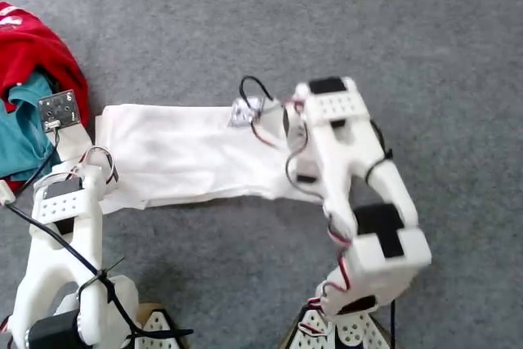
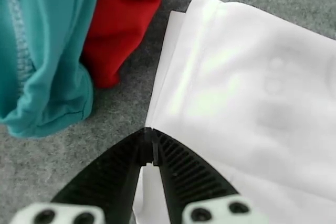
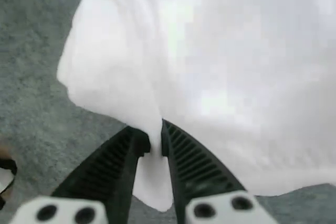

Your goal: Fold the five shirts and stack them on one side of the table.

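White shirt: the white shirt (image 1: 192, 157) lies flat as a long band across the middle of the high view, already folded lengthwise, on the grey table (image 1: 458, 63).
Other shirts: a red shirt (image 1: 33, 46) and a teal shirt (image 1: 24, 132) sit bunched together at the left edge of the high view, the teal one partly over the red. They lie near the white shirt's left end but apart from it.
Left gripper: the left gripper (image 2: 149, 148) is at the band's left end, closed to a narrow pinch, with nothing between its jaws and the white cloth flat beneath them.
Right gripper: the right gripper (image 3: 156, 137) is at the band's right end, also pinched narrow, with a fold of white cloth running up between the jaws.
Step in hand: judging by the grippers at its two ends, the band looks ready to be folded across its length.
Handling: the cloth is light, soft and limp. It will probably sag and drag from the one hold, and its layers may slide apart.
Where to hold: at the corners or hems of the ends, catching all layers at once. A pinch on the top layer alone would likely open the fold.
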You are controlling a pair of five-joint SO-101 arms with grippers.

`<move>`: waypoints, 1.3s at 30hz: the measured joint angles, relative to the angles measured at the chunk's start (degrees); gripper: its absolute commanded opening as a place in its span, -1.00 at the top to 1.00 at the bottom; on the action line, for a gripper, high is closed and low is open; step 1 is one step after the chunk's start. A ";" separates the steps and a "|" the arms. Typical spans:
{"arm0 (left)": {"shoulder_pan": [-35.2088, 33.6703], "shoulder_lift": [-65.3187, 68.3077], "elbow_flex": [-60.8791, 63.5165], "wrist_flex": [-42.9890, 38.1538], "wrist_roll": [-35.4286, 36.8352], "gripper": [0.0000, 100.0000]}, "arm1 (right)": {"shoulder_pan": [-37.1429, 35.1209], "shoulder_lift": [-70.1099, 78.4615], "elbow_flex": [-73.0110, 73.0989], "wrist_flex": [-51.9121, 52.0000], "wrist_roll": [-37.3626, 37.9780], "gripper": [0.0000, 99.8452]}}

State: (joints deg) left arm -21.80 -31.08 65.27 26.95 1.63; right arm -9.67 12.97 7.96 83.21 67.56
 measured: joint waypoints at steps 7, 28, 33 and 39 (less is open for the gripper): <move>0.00 0.00 0.00 0.00 0.00 0.94 | -3.43 14.77 -18.55 6.24 5.45 0.95; 0.00 0.00 0.00 0.00 0.00 0.94 | -2.90 21.01 -30.15 3.16 -13.19 0.98; 0.00 0.00 0.00 0.00 0.00 0.94 | -2.20 15.12 -28.31 8.53 -16.70 0.97; 0.00 0.00 0.00 0.00 0.00 0.94 | -3.34 4.57 -13.89 4.48 -17.14 0.97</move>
State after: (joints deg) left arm -21.80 -31.08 65.27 26.95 1.63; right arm -13.01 17.54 -5.93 87.69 50.42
